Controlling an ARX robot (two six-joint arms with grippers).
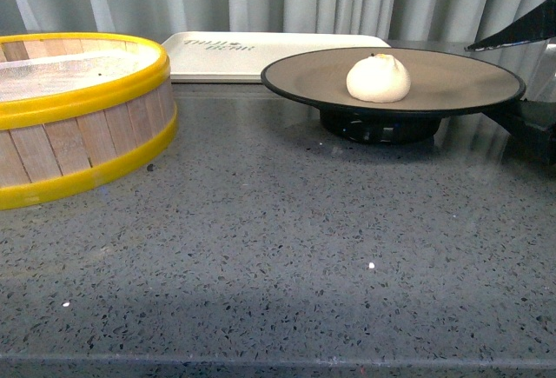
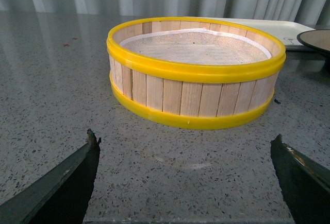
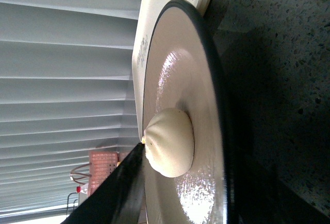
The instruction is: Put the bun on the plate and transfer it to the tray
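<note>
My left tool (image 2: 185, 183) is open: its two dark fingers (image 2: 67, 183) stand wide apart above the grey counter (image 1: 278, 256) and hold nothing, and they face the yellow-rimmed steamer basket (image 1: 78, 104), which sits at about 10 o'clock in the front view. The bun (image 1: 379, 78) rests on the plate (image 1: 452, 82), a little off the centre, at about 1 o'clock. The plate stands on the counter on its black foot. The tray (image 1: 217, 56) lies behind, near 12 o'clock, between the basket and the plate, and the plate's rim hides its right end. My right tool (image 1: 512, 78) is at the plate's 3 o'clock edge, with one finger above the rim and one below it. The jaws are apart, and I see no contact with the plate.
</note>
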